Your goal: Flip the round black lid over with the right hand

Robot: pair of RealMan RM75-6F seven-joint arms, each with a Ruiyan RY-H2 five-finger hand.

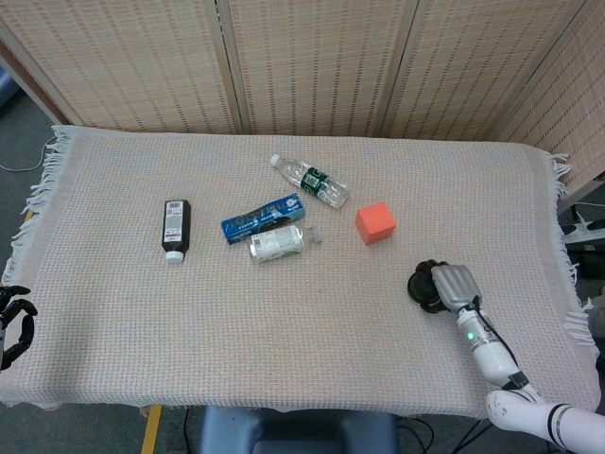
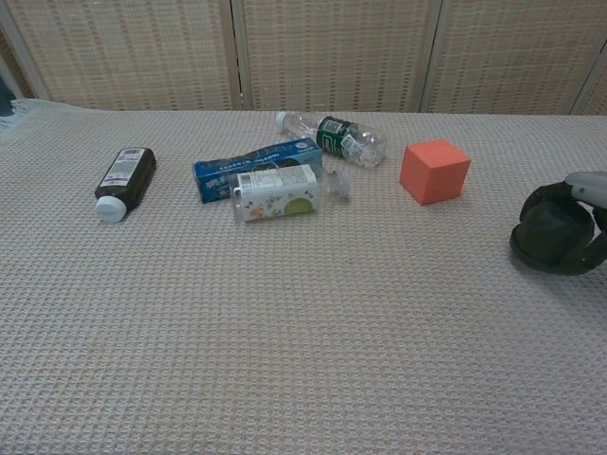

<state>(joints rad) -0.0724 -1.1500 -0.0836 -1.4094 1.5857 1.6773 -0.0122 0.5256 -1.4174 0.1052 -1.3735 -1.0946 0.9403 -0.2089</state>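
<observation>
The round black lid (image 1: 423, 287) (image 2: 548, 241) is held just off the woven cloth near the table's right front, below the orange cube. My right hand (image 1: 447, 286) (image 2: 580, 210) reaches over it from the right, and its dark fingers (image 2: 542, 201) curl down around the lid's top and rim, gripping it. The lid looks slightly tipped under the hand. My left hand (image 1: 13, 320) hangs off the table's left front corner, fingers apart, holding nothing; the chest view does not show it.
An orange cube (image 1: 375, 222) (image 2: 434, 171) stands just behind the lid. A clear water bottle (image 1: 311, 180), a blue box (image 1: 263, 218), a small white bottle (image 1: 276, 243) and a dark bottle (image 1: 176, 228) lie mid-table and to the left.
</observation>
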